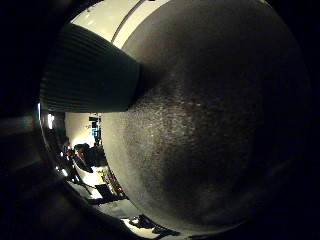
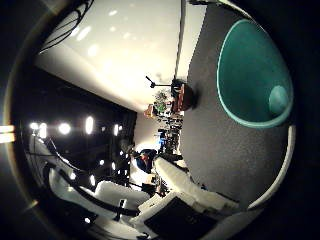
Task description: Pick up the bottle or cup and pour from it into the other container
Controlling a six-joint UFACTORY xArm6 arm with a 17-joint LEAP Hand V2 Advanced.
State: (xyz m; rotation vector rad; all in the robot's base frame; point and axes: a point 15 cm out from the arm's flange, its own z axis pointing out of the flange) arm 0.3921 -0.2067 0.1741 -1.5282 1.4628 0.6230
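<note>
A dark ribbed cup (image 1: 90,70) stands on a dark grey mat (image 1: 200,120) and looms large in the right little finger side palm view, so it is close to the palm. A teal container (image 2: 255,75) with an open mouth sits on the same kind of dark mat (image 2: 205,130) in the right thumb side palm view, some way from the palm; its inside looks empty. White and black parts of my hand (image 2: 185,195) reach in at that view's edge. I cannot tell whether the hand touches the ribbed cup.
The mat's pale edge (image 2: 290,160) curves round beyond the teal container. Behind it lies a room with ceiling lights (image 2: 65,128) and cluttered furniture (image 2: 165,105).
</note>
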